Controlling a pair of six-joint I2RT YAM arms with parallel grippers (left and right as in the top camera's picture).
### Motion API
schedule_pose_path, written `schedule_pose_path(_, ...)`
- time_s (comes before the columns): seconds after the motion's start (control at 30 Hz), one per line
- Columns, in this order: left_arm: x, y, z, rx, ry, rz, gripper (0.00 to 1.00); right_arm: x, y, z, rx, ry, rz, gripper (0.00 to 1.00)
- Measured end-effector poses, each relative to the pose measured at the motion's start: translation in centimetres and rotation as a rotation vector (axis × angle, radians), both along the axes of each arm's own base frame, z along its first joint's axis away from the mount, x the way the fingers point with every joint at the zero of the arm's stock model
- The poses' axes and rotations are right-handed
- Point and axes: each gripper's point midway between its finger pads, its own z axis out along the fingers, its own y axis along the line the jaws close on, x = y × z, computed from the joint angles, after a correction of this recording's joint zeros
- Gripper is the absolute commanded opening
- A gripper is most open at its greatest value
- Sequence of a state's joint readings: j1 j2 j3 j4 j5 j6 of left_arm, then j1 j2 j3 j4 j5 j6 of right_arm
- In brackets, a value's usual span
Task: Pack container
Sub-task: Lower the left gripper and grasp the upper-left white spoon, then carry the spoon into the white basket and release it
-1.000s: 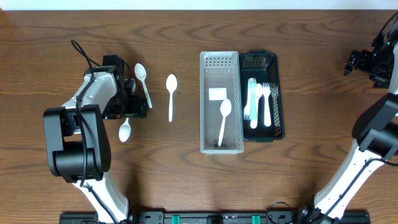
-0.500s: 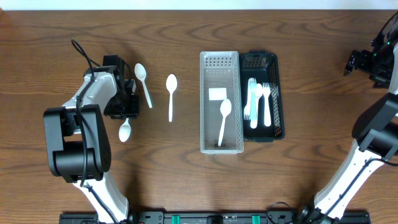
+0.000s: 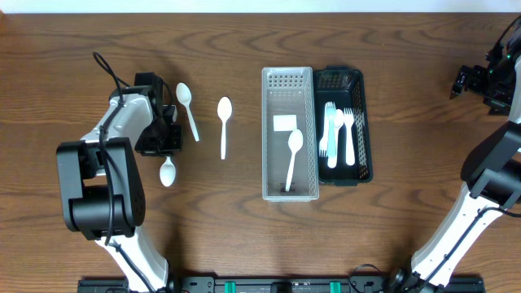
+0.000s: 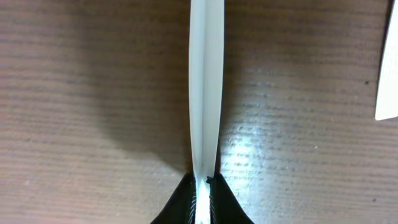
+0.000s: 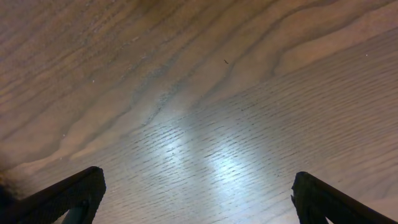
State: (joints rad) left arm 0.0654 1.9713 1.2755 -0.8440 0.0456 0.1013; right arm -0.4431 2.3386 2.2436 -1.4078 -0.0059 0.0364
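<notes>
My left gripper [image 3: 167, 149] is shut on the handle of a white plastic spoon [image 3: 168, 172], whose bowl sticks out below it on the wood. In the left wrist view the spoon's handle [image 4: 206, 93] runs straight up from the closed left gripper [image 4: 202, 202]. Two more white spoons [image 3: 188, 110] [image 3: 224, 126] lie just right of it. A clear container [image 3: 287, 81] at the middle holds one spoon [image 3: 293, 156]. Far to the right, my right gripper [image 3: 466, 81] stands open over bare wood, as the right wrist view [image 5: 199, 205] confirms.
A black basket [image 3: 363, 122] touching the clear container's right side holds several white forks [image 3: 338, 134]. The tip of another white utensil [image 4: 388, 68] shows at the right edge of the left wrist view. A small white label [image 3: 284, 123] lies inside the clear container.
The left gripper has closed from wide open onto the spoon's handle, and the spoon's bowl has shifted slightly to the right. The right arm has stayed still.
</notes>
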Motion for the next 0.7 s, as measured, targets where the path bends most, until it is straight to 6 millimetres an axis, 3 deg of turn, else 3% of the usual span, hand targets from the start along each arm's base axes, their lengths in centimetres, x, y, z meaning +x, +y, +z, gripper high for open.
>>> schedule_pose_path(0.17,1.7,0.2,3.4,0.01,-0.067,0.024,0.08,0.0,0.0,0.0,0.0,-0.001,0.0,0.99)
schedule_pose_path(0.33,4.5,-0.8,10.9,0.003,-0.274,0.031,0.08,0.0,0.0,0.0,0.0,0.0,0.0,0.99)
schedule_pose_path(0.4,5.1,-2.5,13.7,-0.027,-0.362,0.015,0.08,0.0,0.0,0.0,0.0,0.0,0.0,0.99)
schedule_pose_path(0.53,5.0,-8.3,18.1,-0.14,-0.495,-0.052,0.08,0.0,0.0,0.0,0.0,0.0,0.0,0.99)
schedule_pose_path(0.7,4.3,-17.1,20.9,-0.306,-0.582,-0.146,0.09,0.0,0.0,0.0,0.0,0.0,0.0,0.99)
